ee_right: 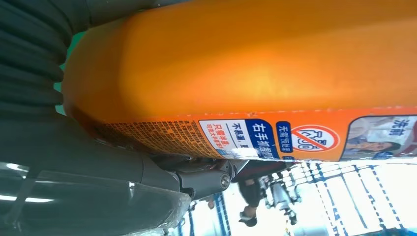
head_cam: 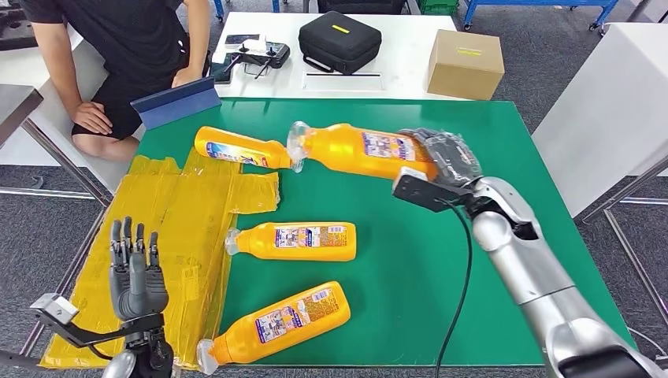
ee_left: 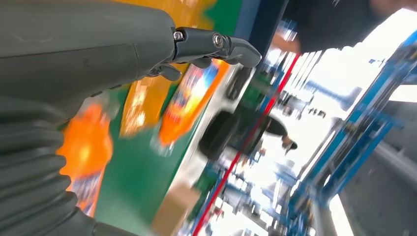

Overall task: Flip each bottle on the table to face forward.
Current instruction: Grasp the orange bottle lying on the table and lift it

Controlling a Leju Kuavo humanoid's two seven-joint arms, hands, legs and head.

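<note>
The robot's right hand point(head_cam: 445, 157) held the bottom end of a big orange bottle point(head_cam: 358, 150) at the far side of the green table point(head_cam: 410, 260). Its fingers were wrapped round the fat end of that bottle, and the right wrist view showed the orange side and part of the label pressed close against the hand. The bottle's clear cap end pointed to the robot's left and sat just beside the tip of the far-left bottle point(head_cam: 240, 147); whether they touched could not be told. Two more orange bottles lay on their sides closer to the robot: the middle bottle point(head_cam: 295, 240) and the near bottle point(head_cam: 276, 321). The left hand point(head_cam: 135, 272) was up over the yellow tape patch point(head_cam: 177, 213), fingers straight and apart, holding nothing. A person point(head_cam: 118, 63) sat past the far-left corner. It looked like the step was turning the held bottle so its front label faced up. The next move would need a slow roll of the wrist and care not to bump the bottle next to it.
</note>
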